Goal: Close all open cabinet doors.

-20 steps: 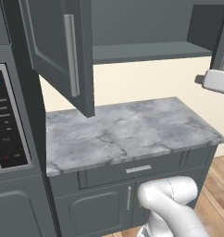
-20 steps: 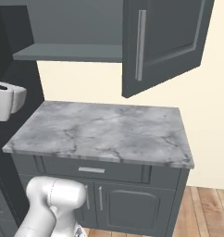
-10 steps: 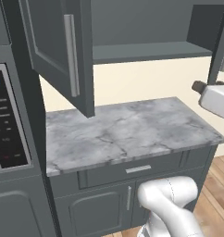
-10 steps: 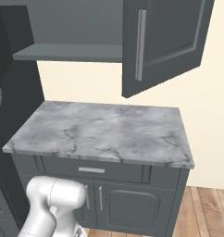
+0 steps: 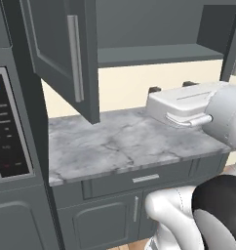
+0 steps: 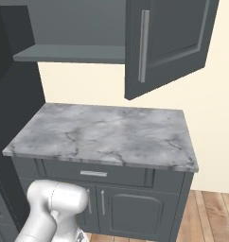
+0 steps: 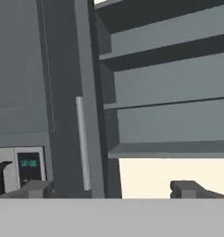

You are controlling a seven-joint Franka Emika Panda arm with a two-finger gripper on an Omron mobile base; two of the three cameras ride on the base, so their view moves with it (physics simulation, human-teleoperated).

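Facing fingers: open cabinet door, well apart

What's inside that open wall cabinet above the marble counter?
Bare grey shelves, nothing on them. The left cabinet door swings open and hides the cabinet's left end from the left base view.

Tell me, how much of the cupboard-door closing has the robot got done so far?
Nothing looks done yet. The left cabinet door stands swung out over the marble counter, and the right cabinet door hangs open too, baring the shelf. In hand: the tool, fingers apart and holding nothing, faces the left door's bar handle without touching it. Left to do: push both doors shut.
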